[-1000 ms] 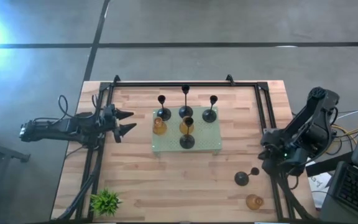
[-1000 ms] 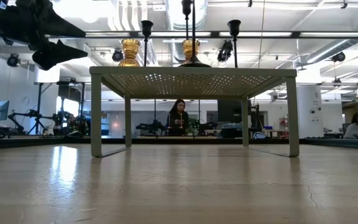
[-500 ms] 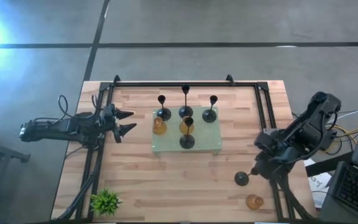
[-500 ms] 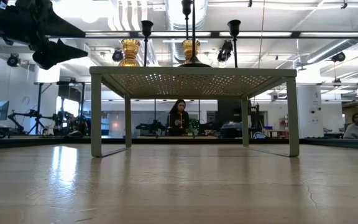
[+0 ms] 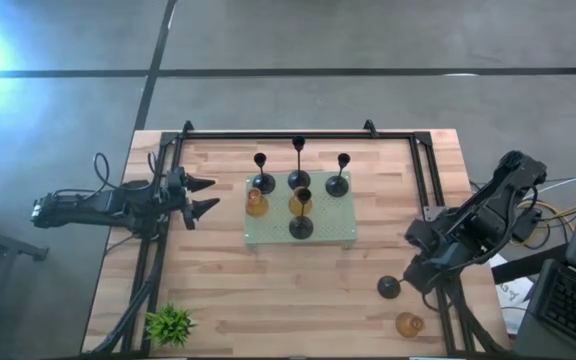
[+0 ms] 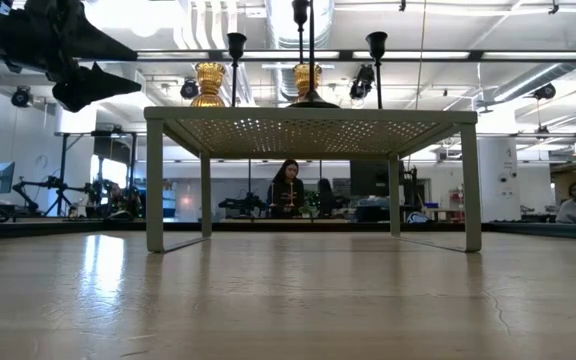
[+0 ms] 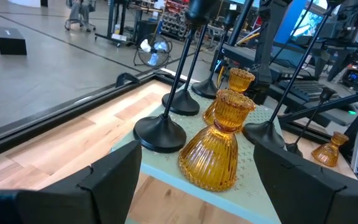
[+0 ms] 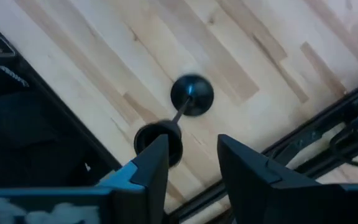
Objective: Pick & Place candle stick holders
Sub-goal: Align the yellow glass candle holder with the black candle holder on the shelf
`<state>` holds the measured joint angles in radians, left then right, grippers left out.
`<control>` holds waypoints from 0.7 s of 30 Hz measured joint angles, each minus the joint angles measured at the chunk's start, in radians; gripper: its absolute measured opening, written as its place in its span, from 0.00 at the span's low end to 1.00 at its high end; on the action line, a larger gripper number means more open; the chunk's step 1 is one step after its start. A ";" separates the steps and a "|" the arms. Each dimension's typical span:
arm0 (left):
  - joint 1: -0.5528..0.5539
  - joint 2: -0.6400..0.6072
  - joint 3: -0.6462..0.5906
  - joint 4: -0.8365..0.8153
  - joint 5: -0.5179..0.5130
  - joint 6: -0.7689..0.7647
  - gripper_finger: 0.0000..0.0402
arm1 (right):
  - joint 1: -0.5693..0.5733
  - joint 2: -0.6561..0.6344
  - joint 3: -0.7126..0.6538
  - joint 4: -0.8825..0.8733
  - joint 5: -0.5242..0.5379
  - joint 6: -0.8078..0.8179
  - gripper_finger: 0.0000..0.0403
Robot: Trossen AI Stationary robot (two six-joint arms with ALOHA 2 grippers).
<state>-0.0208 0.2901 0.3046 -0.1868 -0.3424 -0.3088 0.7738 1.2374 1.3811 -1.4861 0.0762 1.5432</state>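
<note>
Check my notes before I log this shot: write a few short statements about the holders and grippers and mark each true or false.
1. Six holders stand on the pale green mat. True.
2. The right gripper hovers above the mat. False: it is over bare wood, above the black holder standing off the mat.
3. The left gripper is open, beside the mat. True.
4. An amber holder stands off the mat near the right arm. True.
5. The green plant sits on the mat. False: it is at a table corner.
</note>
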 joint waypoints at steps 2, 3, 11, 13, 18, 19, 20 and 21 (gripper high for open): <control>0.000 0.000 0.000 0.000 0.000 0.000 0.78 | 0.000 0.008 0.000 0.000 -0.014 0.001 0.36; 0.000 0.000 0.000 0.000 0.000 0.000 0.78 | 0.000 0.011 0.000 0.000 -0.020 0.001 0.38; 0.000 0.000 0.000 -0.002 0.000 0.000 0.78 | 0.000 0.044 0.000 0.008 -0.028 -0.006 0.43; 0.000 0.000 0.000 -0.003 0.000 0.000 0.78 | 0.000 0.050 0.000 0.009 -0.030 -0.005 0.43; 0.000 0.000 0.000 -0.004 0.000 0.000 0.78 | 0.000 0.062 0.000 0.012 -0.039 -0.009 0.42; 0.000 0.000 0.000 -0.004 0.000 0.000 0.78 | 0.000 0.065 0.000 0.012 -0.047 -0.009 0.41; 0.000 0.000 0.000 -0.003 0.000 0.000 0.78 | 0.000 0.068 0.000 0.012 -0.050 -0.009 0.41; 0.000 0.000 0.000 -0.004 0.000 0.000 0.78 | 0.000 0.071 -0.001 0.012 -0.052 -0.009 0.40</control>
<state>-0.0205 0.2901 0.3046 -0.1905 -0.3424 -0.3092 0.7738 1.3081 1.3804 -1.4737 0.0242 1.5339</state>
